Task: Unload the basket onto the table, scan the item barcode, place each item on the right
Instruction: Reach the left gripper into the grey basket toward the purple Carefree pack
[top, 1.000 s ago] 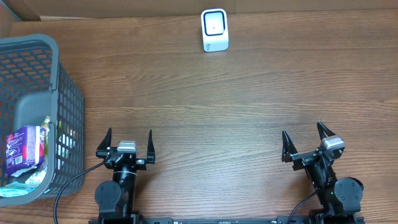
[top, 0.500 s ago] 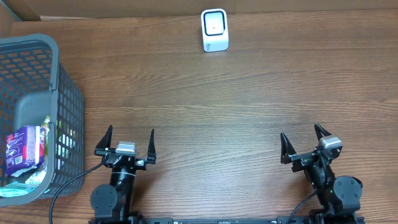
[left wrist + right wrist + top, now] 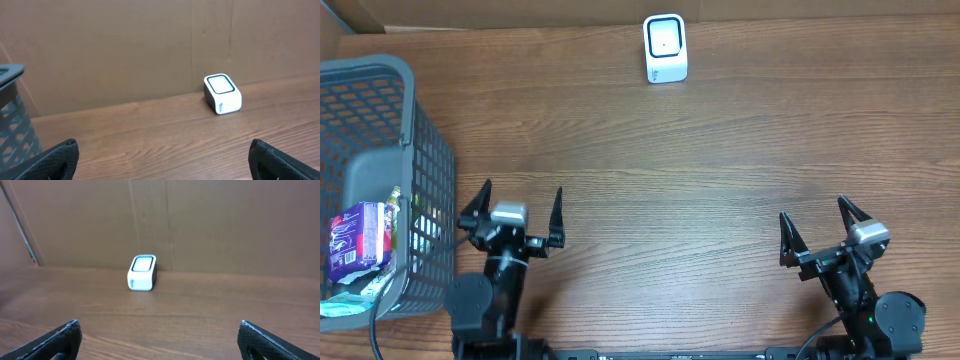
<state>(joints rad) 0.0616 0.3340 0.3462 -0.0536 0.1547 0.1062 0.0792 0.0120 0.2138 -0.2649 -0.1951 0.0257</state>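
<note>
The white barcode scanner point(image 3: 665, 48) stands at the table's far edge, its window facing up; it also shows in the left wrist view point(image 3: 222, 93) and the right wrist view point(image 3: 142, 272). A purple-and-white packet point(image 3: 360, 235), an item, lies with other packets in the grey basket point(image 3: 415, 130) at the left. My left gripper point(image 3: 521, 192) is open and empty just right of the basket, its fingers spread wide point(image 3: 162, 145). High over the near right of the table, my right gripper point(image 3: 812, 212) is also open and empty point(image 3: 159, 324).
A brown cardboard wall point(image 3: 125, 45) backs the table behind the scanner. The basket's rim point(image 3: 10, 75) stands close to the left gripper's left side. Bare wood table point(image 3: 670, 170) lies between both grippers and the scanner.
The left arm has risen. The right arm has shifted slightly right and up. Both grippers stay open.
</note>
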